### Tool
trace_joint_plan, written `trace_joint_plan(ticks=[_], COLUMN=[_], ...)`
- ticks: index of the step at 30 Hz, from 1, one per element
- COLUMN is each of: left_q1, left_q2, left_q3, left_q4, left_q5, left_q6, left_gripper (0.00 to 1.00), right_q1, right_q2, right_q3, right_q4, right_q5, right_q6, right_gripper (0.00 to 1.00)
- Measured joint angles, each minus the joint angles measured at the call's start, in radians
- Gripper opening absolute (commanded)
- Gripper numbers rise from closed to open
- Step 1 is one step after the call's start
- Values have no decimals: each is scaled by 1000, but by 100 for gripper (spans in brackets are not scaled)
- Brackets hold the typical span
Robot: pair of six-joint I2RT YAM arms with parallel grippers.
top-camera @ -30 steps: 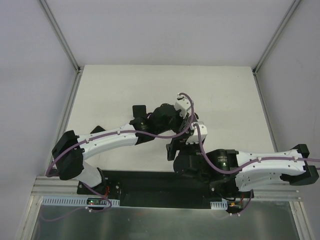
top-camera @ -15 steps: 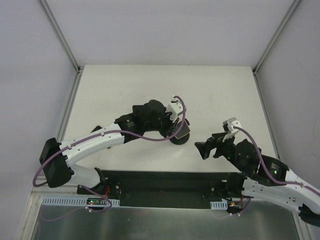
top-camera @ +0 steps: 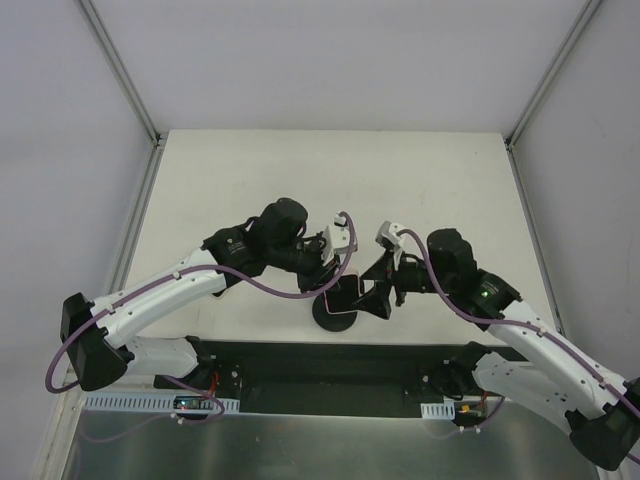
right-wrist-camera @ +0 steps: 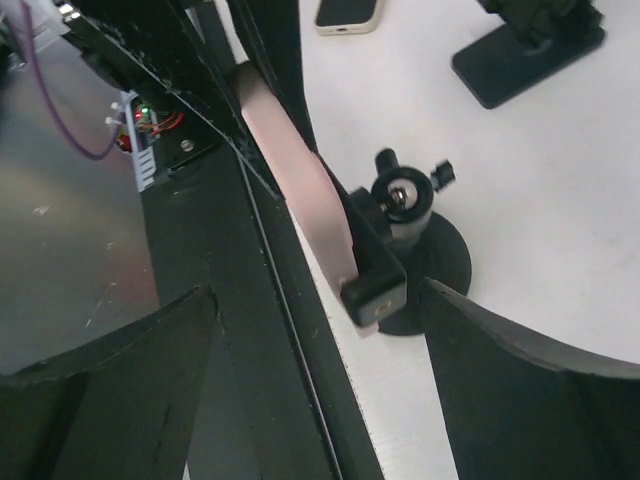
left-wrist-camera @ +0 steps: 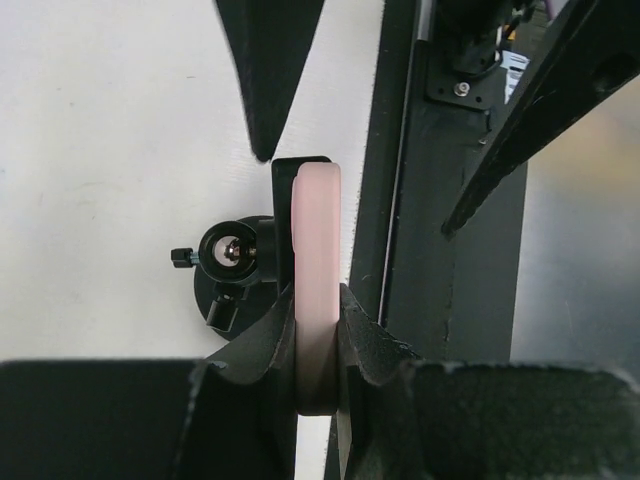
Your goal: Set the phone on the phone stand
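Right gripper [top-camera: 378,295] returned beside one stand [right-wrist-camera: 432,256], left gripper [left-wrist-camera: 318,345] pinching one phone [left-wrist-camera: 318,225]

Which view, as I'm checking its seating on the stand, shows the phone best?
Left wrist: the pink phone stands edge-on against the stand. Right wrist shows its edge slanting; top external, only a small pink outline.
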Motion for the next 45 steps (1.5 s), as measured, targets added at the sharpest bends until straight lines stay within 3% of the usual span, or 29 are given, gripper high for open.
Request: trace_joint_plan(ticks=[4,8,10,12,13,18,25,30,32,33,36,42,43,45], left_q1=[0,0,0,0,0,0,-46,-52,-53,-53,-53,-53,-53,-52], left_q2=[1,6,7,7,6,-21,-71,-68,-68,-69,-73,-145,-177,-249], left_q3=[0,0,0,0,0,-18,-85,-88,-88,-88,-88,-90,-90,-90], left_q4=[-1,-5,-9,-15,-16,-24,29,37,39,40,64,175,184,204], left_q5=[47,67,69,70,64,4,-9,-16,-26,-35,-74,-180,-200,-235], left_q6=[16,29,34,37,36,5,8,11,11,10,-12,-111,-128,-164], left_gripper=[0,0,0,0,0,0,0,3,17,32,50,71,85,88], right_q1=[0,0,0,0,2,61,457,541,552,553,554,547,547,547], right_q2=[40,93,123,134,133,122,-33,18,23,21,-1,-2,-2,-2], right_q3=[-33,-55,-55,-58,-65,-100,-119,-80,-83,-90,-153,-192,-196,-197], right_q4=[105,163,186,196,210,294,151,113,122,135,243,352,361,367], right_q5=[-92,-134,-148,-147,-148,-53,657,834,869,876,888,958,967,983], right_q6=[-4,-8,-11,-11,-21,51,382,445,444,436,412,419,420,422], right_gripper=[73,46,38,8,0,0,0,0,0,0,0,0,0,0])
